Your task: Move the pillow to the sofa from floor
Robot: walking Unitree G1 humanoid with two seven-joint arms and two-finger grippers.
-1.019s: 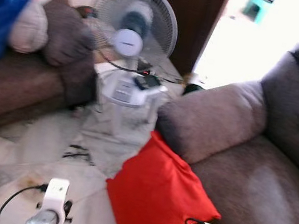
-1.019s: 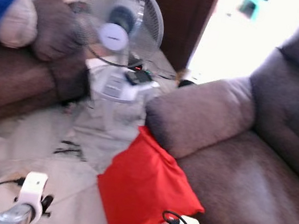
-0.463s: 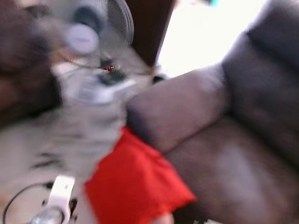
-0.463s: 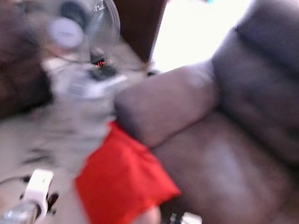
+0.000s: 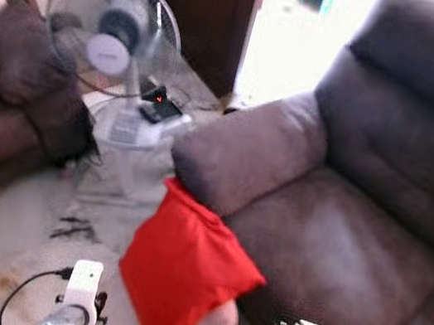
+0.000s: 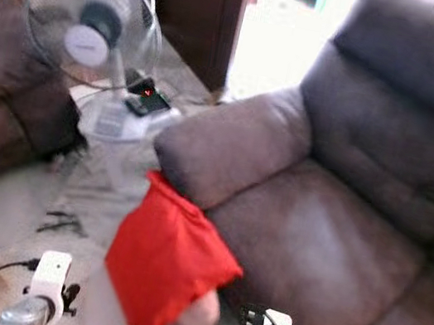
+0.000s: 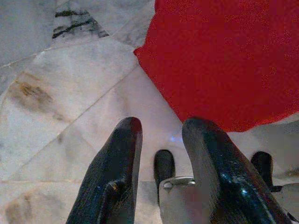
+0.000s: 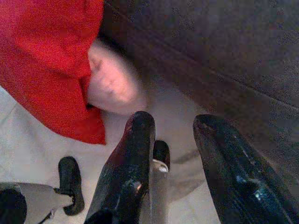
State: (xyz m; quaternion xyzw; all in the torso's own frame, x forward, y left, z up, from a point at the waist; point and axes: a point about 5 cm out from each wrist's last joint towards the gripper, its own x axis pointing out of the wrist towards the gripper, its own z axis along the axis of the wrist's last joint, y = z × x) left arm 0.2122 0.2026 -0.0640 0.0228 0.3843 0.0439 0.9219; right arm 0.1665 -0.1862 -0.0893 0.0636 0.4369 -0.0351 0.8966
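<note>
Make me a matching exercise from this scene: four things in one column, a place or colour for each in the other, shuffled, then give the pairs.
Things:
1. pillow
2. sofa
3. fan
4. left gripper

Descriptions:
A. grey-brown, on the robot's right
B. above marble floor, beside the pillow's edge
C. red, on the floor against the sofa's front
D. white and grey, beyond the pillow

Pairs: 1-C, 2-A, 3-D, 4-B

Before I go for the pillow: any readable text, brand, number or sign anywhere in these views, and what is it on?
None can be read.
Fan: the pale hub badge may carry a brand, too blurred to read.
Dark device by the fan: a red lit mark, too small to read.
Red pillow, sofa, floor: no text seen.
</note>
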